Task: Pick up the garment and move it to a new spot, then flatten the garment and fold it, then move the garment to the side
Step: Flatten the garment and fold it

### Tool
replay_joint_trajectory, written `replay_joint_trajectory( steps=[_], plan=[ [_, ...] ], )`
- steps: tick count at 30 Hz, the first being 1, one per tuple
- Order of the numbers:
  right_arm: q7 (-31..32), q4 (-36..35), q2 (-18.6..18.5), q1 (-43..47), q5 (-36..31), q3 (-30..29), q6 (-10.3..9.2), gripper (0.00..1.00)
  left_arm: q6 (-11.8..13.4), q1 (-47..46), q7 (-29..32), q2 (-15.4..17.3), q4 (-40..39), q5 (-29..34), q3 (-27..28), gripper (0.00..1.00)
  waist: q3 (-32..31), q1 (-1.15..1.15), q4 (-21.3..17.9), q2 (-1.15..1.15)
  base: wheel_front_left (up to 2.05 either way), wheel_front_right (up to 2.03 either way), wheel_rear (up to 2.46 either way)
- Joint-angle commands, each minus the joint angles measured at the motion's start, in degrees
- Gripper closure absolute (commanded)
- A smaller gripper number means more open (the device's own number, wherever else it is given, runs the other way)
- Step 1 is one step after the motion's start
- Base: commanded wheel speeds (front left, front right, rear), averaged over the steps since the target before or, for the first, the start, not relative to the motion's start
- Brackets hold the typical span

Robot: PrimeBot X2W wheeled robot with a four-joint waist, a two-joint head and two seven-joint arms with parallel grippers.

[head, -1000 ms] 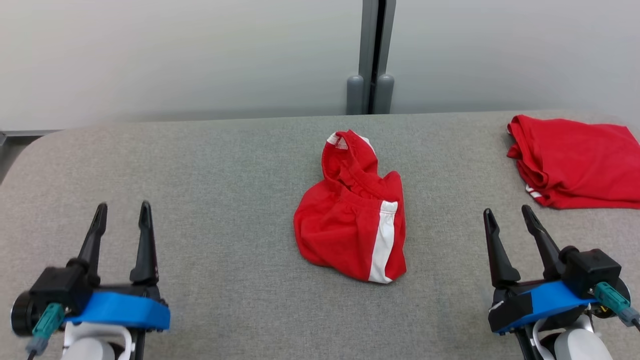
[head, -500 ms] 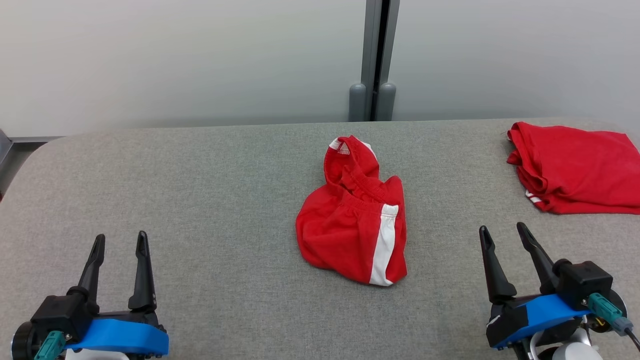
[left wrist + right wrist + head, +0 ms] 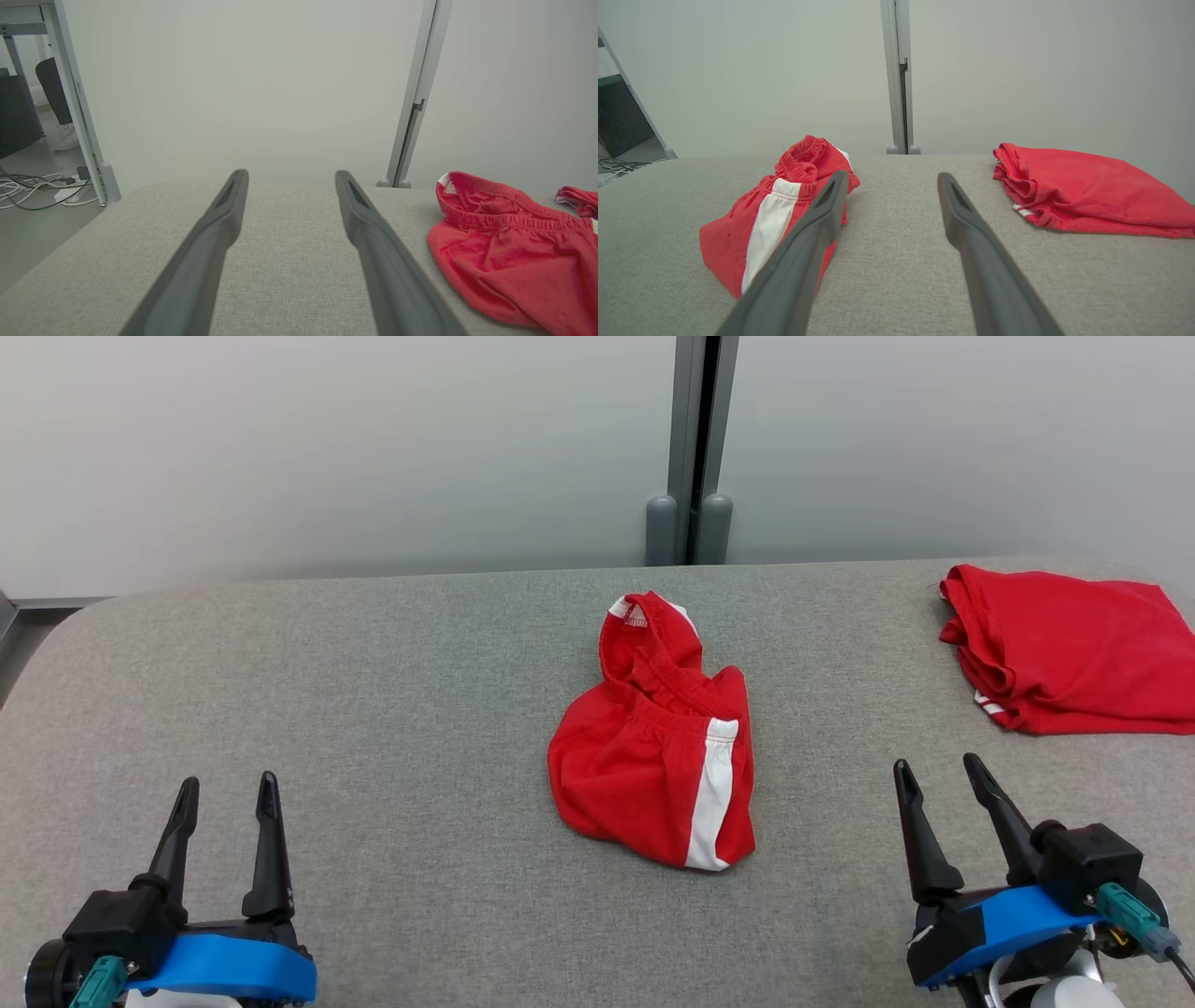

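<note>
A crumpled red garment (image 3: 653,747) with a white side stripe and an elastic waistband lies in a heap at the middle of the grey table (image 3: 392,691). The left wrist view has the garment (image 3: 509,252) at its right, and the right wrist view has the garment (image 3: 775,219) at its left. My left gripper (image 3: 229,786) hovers open at the lower left, well clear of the heap. My right gripper (image 3: 936,767) is open at the lower right, also apart from it. Nothing sits between either pair of fingers.
A second red garment (image 3: 1064,649), folded, lies at the table's far right, also seen as a folded red garment (image 3: 1083,193) in the right wrist view. A pale wall with a grey post (image 3: 691,439) stands behind the table. Cables (image 3: 37,186) lie on the floor at the left.
The whole head picture has shifted downward, so the camera moved. Both grippers sit lower in that view than a second ago. The garment lies as it did.
</note>
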Motion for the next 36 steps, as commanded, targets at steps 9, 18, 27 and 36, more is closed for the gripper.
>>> replay_joint_trajectory(
  steps=[9, 18, 27, 36],
  plan=[
    [-0.16, 0.51, -0.1, -4.96, -0.66, 4.4, 0.01, 0.0, -1.16, -0.94, -0.23, -0.71, 0.4, 1.17, 1.17, 0.0, 1.03, 0.0, 0.36, 0.0, 0.0, 0.0, 0.0],
    [0.67, 8.42, -0.11, -14.16, 0.18, 10.64, 0.01, 0.0, -2.47, -3.48, -0.23, -1.99, 1.25, 2.16, 0.59, 0.0, 3.43, 0.0, 3.17, 0.0, 0.0, 0.0, 0.0],
    [-1.37, 24.92, -0.12, -19.4, -0.17, 12.12, 0.01, 0.0, -3.87, -5.87, -0.23, -2.99, 2.88, 2.67, 0.92, 0.0, 5.87, 0.0, 6.63, 0.0, 0.0, 0.0, 0.0],
    [-5.1, 38.06, -0.11, -23.95, 4.59, 14.5, 0.01, 0.0, -4.74, -7.11, -0.23, -4.01, 3.72, 3.59, 1.31, 0.0, 6.72, 0.0, 8.27, 0.0, 0.0, 0.0, 0.0]
  ],
)
